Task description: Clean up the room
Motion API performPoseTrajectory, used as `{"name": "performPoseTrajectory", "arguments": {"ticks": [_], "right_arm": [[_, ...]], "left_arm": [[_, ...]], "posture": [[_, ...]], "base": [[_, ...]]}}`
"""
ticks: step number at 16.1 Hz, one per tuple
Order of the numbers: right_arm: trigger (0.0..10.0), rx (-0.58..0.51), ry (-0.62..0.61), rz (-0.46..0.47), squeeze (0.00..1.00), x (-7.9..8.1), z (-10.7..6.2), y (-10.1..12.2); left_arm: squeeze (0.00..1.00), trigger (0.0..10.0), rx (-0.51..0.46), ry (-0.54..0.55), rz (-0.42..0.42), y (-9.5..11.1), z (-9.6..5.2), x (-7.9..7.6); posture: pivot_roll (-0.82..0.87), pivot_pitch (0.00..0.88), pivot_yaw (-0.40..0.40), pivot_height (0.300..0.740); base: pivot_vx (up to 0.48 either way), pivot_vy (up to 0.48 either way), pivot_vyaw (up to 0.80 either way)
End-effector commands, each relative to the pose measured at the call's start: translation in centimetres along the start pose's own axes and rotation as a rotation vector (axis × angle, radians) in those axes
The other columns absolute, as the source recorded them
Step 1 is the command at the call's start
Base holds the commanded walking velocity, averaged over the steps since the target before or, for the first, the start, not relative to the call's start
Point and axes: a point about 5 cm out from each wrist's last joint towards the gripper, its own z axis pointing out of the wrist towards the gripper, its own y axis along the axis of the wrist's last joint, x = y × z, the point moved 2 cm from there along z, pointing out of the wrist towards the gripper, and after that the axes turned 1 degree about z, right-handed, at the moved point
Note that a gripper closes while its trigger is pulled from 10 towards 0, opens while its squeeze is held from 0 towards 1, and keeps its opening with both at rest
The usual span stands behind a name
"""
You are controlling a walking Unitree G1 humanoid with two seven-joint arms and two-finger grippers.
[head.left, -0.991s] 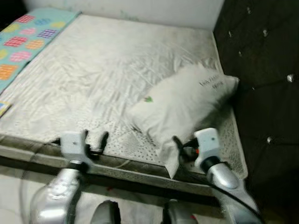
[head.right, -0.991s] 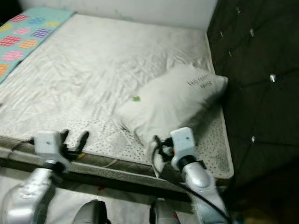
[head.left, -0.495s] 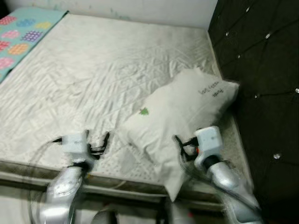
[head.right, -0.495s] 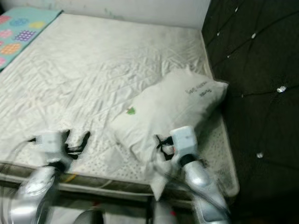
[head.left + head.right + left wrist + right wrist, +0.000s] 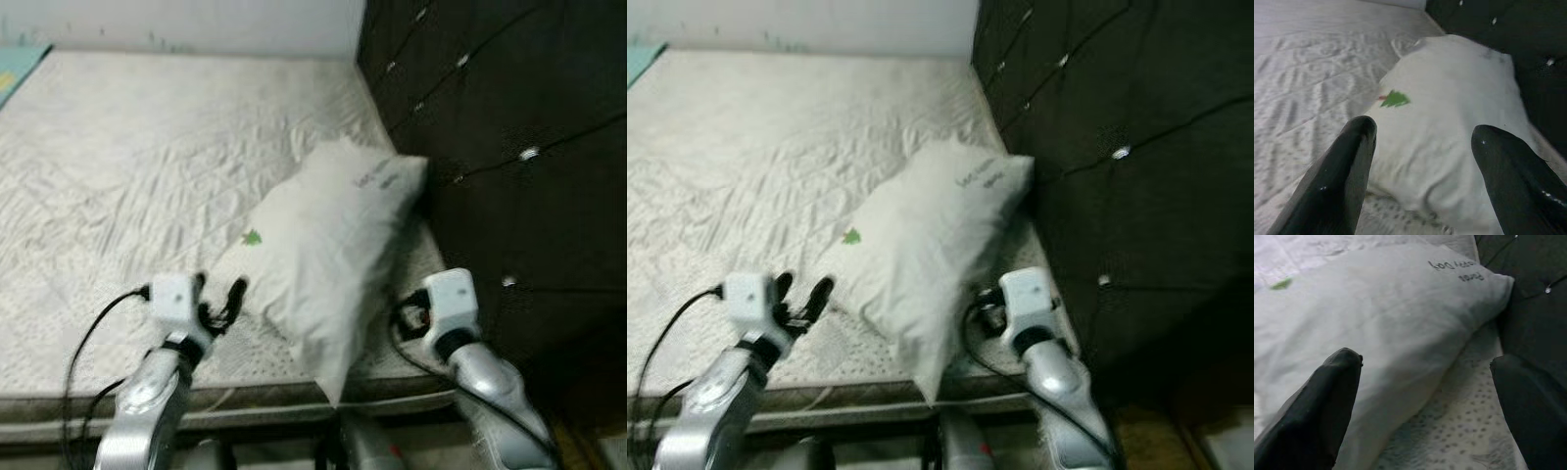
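Note:
A white pillow [image 5: 323, 245] with a small green mark and dark lettering lies slanted on the bare mattress [image 5: 137, 166], its far corner against the dark headboard [image 5: 490, 137]. Its near corner hangs over the mattress's front edge. My left gripper [image 5: 217, 294] is open just left of the pillow's near end, and the left wrist view has the pillow [image 5: 1449, 127] between and beyond the fingers [image 5: 1347, 171]. My right gripper [image 5: 982, 311] is open at the pillow's right side, low by the mattress edge. In the right wrist view the pillow [image 5: 1386, 323] lies just ahead of the open gripper [image 5: 1427, 362].
The tufted headboard with shiny buttons stands close on the right. A pale wall [image 5: 196, 24] runs behind the bed. A corner of a teal blanket [image 5: 18, 67] shows at the far left. The mattress's front edge [image 5: 255, 401] lies just before my arms.
The camera has swung right, so the headboard takes up more of the picture. Both grippers have come forward over the mattress edge, and now sit either side of the pillow's near end.

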Motion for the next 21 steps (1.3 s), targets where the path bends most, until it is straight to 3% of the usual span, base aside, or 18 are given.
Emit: {"name": "performPoseTrajectory", "arguments": {"ticks": [1, 4, 9, 21], "right_arm": [[10.0, -0.006, 0.013, -0.005, 0.0, 0.27, -0.04, 0.15], [10.0, -0.001, 0.023, -0.009, 0.0, 0.42, -0.07, 0.04], [10.0, 0.0, 0.031, -0.005, 0.0, 0.57, -0.14, -0.02], [10.0, 0.0, 0.031, -0.005, 0.0, 0.57, -0.14, -0.02]], "left_arm": [[0.0, 10.0, 0.024, 0.014, 0.0, -0.51, -0.27, 0.38], [0.0, 10.0, 0.028, 0.013, -0.001, -0.61, -0.31, 0.34], [0.0, 10.0, 0.034, 0.01, -0.001, -0.73, -0.36, 0.35], [0.0, 10.0, 0.034, 0.01, -0.001, -0.73, -0.36, 0.35]], "posture": [[-0.15, 0.128, -0.043, 0.661], [-0.15, 0.127, -0.042, 0.656], [-0.15, 0.127, -0.042, 0.596], [-0.15, 0.127, -0.042, 0.596]], "base": [[0.0, 0.0, 0.0], [0.0, 0.0, 0.0], [0.0, 0.0, 0.0], [0.0, 0.0, 0.0]]}}
